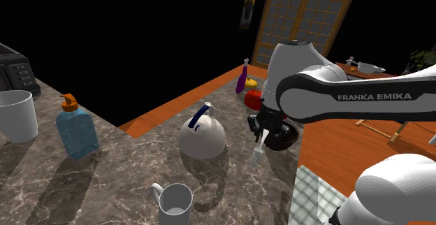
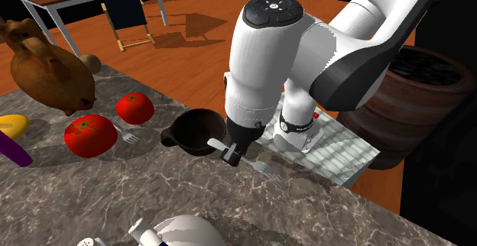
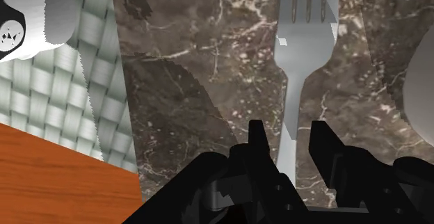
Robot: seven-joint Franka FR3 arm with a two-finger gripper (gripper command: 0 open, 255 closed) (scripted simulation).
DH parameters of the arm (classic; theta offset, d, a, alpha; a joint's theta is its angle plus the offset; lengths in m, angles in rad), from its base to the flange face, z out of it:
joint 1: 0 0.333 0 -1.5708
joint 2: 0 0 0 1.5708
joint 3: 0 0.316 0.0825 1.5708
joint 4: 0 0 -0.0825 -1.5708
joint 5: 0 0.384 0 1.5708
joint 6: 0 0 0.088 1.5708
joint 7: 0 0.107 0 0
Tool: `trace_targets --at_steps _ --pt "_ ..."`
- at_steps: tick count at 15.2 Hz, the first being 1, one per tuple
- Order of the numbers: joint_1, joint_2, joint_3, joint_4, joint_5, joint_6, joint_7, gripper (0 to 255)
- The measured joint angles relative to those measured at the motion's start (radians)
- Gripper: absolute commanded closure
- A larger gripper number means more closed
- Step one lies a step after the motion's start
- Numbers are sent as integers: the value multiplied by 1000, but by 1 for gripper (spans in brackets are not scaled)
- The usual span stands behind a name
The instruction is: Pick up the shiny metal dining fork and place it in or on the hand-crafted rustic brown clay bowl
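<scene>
1. Over the marble counter, your gripper had its jaws pinched on the metal fork at the handle, with the tines pointing away from the fingers.
2. You had the fork just beside the dark brown bowl, between it and the grey woven mat, not inside it.
3. A second fork lay by two tomatoes on the bowl's other side.
4. The white mug and blue soap bottle stood well apart from your gripper.

Dim light, dark jagged-edged shadows across the veined counter, pale flat sheen on the fork.
</scene>
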Motion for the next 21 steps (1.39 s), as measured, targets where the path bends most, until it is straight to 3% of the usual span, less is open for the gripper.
trace_targets --at_steps 12,21 --pt "-11 -45 -60 130 -40 -173 -16 255" --pt "-127 34 -207 122 -155 -89 -196 255"
